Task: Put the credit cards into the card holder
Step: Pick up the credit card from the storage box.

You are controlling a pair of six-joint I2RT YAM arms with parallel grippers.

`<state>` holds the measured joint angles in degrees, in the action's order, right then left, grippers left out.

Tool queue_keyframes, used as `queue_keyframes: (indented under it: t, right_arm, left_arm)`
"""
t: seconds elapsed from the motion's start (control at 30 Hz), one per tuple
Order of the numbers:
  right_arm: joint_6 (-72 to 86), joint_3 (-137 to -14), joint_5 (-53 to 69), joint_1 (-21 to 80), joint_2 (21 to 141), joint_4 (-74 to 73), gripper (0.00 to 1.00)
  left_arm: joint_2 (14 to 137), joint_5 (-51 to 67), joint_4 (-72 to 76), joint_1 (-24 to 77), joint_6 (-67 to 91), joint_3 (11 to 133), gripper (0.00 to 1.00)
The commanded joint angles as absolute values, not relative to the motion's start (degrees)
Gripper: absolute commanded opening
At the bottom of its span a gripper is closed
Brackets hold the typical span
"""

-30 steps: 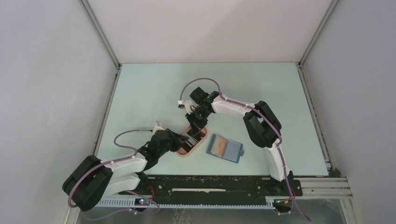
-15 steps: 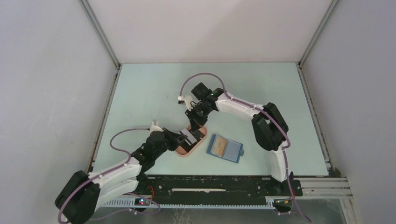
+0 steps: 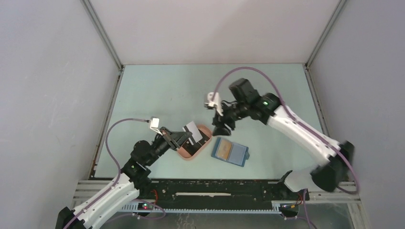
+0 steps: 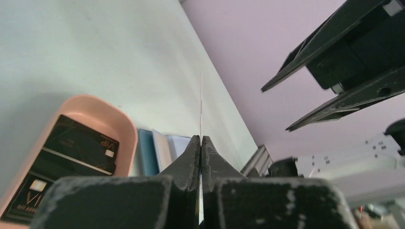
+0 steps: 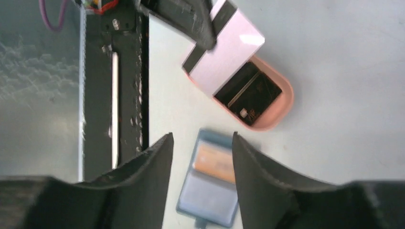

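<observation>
The left fingers (image 4: 188, 164) pinch one pale, dark-striped card (image 3: 192, 130) roughly flat above the pink tray (image 3: 208, 135), while the open card holder (image 3: 230, 151) lies flat on the surface just to their right, below the half-spread, empty right fingers (image 5: 153, 167).

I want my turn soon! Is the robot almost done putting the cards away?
Not yet. Done: one orange card sits in the blue card holder. In hand: the left gripper pinches a pale card with a dark stripe above the pink tray. Left to do: black cards lie in that tray, and the right gripper is open and empty near the holder.
</observation>
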<state>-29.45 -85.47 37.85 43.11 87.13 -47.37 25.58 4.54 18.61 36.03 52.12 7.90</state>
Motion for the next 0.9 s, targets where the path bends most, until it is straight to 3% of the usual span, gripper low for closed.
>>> queue_keyframes:
  t: [0.0, 0.03, 0.07, 0.17, 0.3, 0.67, 0.8, 0.87]
  right_arm:
    - [-32.7, -72.8, 40.1, 38.8, 71.7, -40.7, 0.76]
    - [-32.0, -69.2, 45.3, 35.6, 68.8, -39.5, 0.88]
    - [-31.0, -66.2, 52.2, 32.1, 66.6, -38.4, 0.94]
    - [-29.5, -59.2, 63.8, 24.3, 61.4, -37.2, 0.97]
    - [-33.5, -52.7, 64.3, 21.4, 59.0, -37.0, 0.98]
    - [-28.3, -51.8, 69.2, 23.7, 65.3, -33.1, 0.89]
    - [-28.3, -51.9, 70.3, 24.5, 65.6, -33.3, 0.82]
    - [-27.5, -51.9, 69.5, 24.8, 65.9, -32.8, 0.74]
  left_arm:
    - [29.4, 19.2, 29.6, 36.3, 40.6, 9.5, 0.0]
    - [30.7, 21.1, 30.5, 36.7, 39.3, 10.2, 0.0]
    - [32.0, 23.0, 31.1, 37.6, 37.6, 10.9, 0.0]
    - [36.3, 26.5, 31.4, 41.3, 31.0, 13.4, 0.0]
    - [43.4, 28.6, 30.7, 46.5, 23.8, 17.1, 0.0]
    - [56.0, 30.2, 25.8, 53.4, 13.8, 27.4, 0.0]
    - [59.1, 31.6, 26.1, 53.7, 13.2, 28.7, 0.0]
    - [59.9, 32.6, 26.4, 53.7, 13.0, 29.2, 0.0]
